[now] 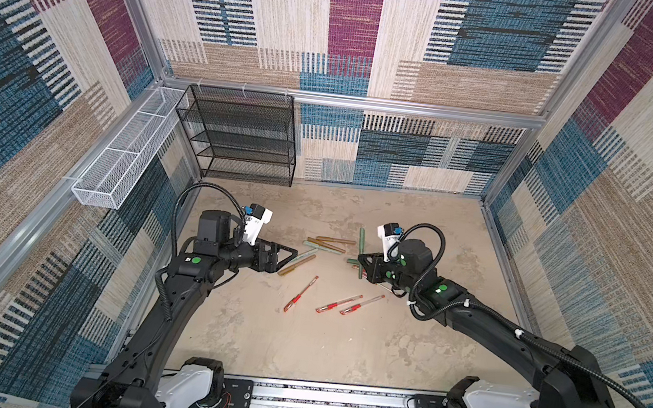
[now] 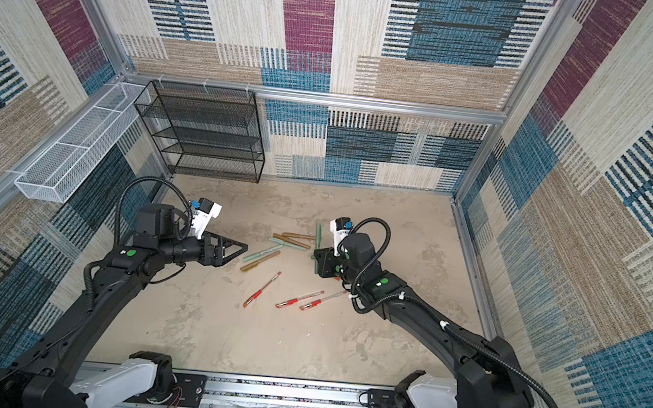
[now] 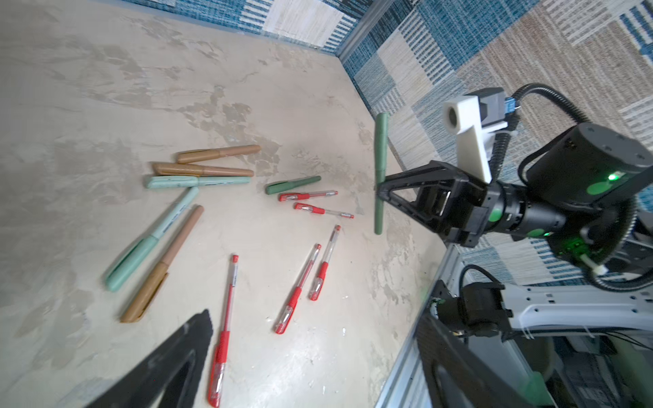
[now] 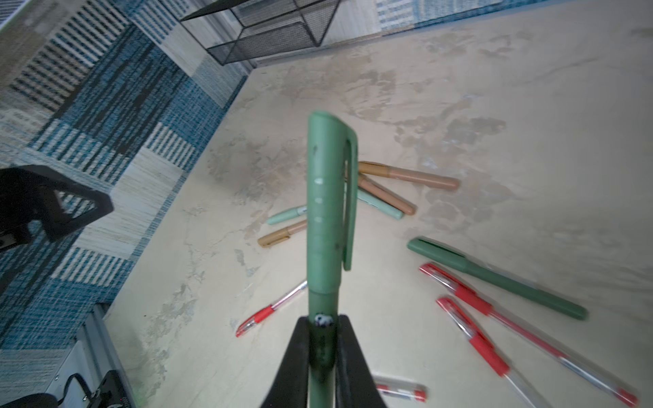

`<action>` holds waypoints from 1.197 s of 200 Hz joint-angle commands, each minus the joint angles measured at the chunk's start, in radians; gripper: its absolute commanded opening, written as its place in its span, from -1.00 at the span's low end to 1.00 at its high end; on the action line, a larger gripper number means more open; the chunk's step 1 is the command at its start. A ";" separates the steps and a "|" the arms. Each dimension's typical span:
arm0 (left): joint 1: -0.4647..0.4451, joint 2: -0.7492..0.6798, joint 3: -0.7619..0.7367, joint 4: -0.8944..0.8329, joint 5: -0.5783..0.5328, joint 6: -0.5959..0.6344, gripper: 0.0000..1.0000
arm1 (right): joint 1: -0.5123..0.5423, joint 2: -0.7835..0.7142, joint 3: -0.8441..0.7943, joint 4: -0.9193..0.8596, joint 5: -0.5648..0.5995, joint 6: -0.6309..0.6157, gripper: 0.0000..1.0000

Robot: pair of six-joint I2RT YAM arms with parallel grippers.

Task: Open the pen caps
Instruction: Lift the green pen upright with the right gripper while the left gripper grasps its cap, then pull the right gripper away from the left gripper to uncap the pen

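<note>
The dark green pen [image 4: 325, 212] is partly cropped.

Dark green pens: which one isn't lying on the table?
The dark green pen pinched in the right claw, up in the air. The other dark green pen lies flat beside the red pens.

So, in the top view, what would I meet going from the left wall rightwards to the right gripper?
In order: white mesh basket → black mesh shelf → left gripper, open → rearmost brown pen → dark green pen, clamped in the right gripper. The other pens overlap these, so they are left out.
</note>
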 commanded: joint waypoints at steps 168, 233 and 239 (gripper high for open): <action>-0.075 0.217 0.125 0.040 -0.200 -0.082 -0.28 | 0.268 0.432 0.349 0.171 0.023 0.034 -0.76; -0.075 0.202 0.119 0.043 -0.209 -0.077 -0.92 | 0.288 0.433 0.355 0.149 0.036 0.030 -0.53; -0.075 0.199 0.119 0.042 -0.209 -0.075 -0.98 | 0.288 0.430 0.348 0.155 0.042 0.036 -0.45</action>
